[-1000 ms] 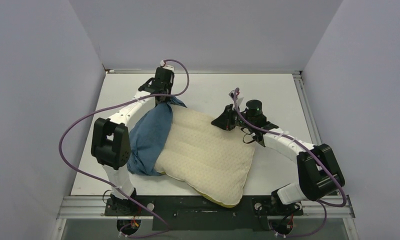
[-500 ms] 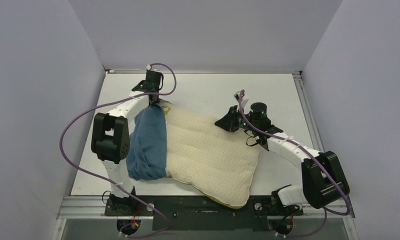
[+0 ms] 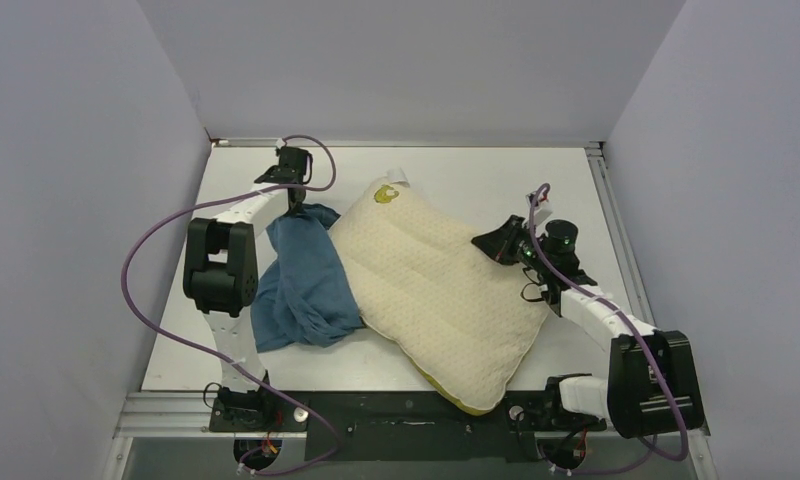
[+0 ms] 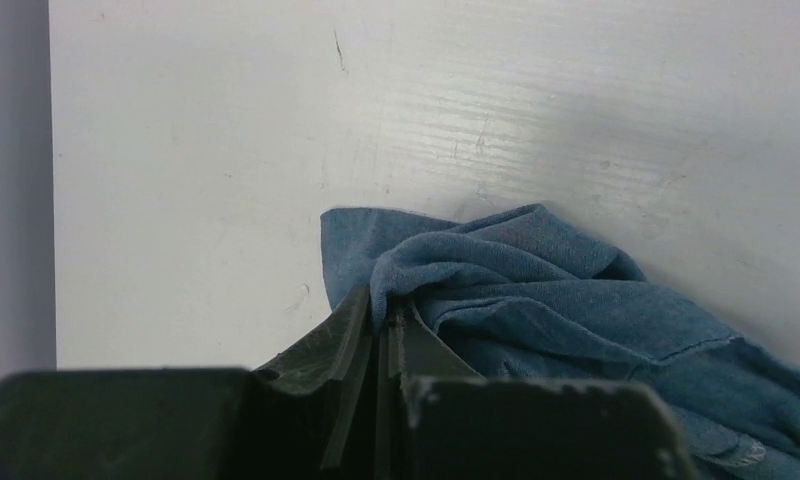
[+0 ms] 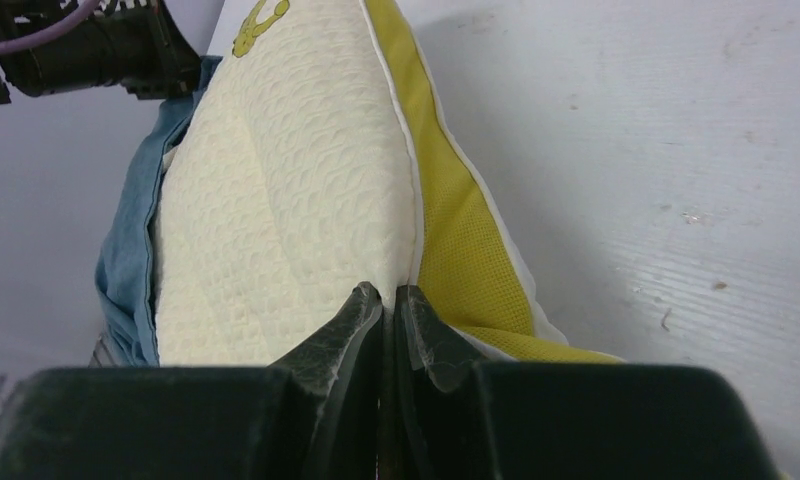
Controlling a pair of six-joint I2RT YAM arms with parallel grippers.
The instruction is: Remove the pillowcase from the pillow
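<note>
Pillowcase (image 3: 304, 283) left of pillow (image 3: 438, 290)

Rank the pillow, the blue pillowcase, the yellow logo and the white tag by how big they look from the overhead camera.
Largest: pillow.
Next: pillowcase, bunched up beside it.
Smallest: logo and tag, both tiny and too alike to rank.

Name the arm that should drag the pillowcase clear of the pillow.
Left. The left jaws are shut on the pillowcase, which lies bunched against the pillow's left side. The right jaws pinch the pillow's right edge, so they probably serve best anchoring it.
</note>
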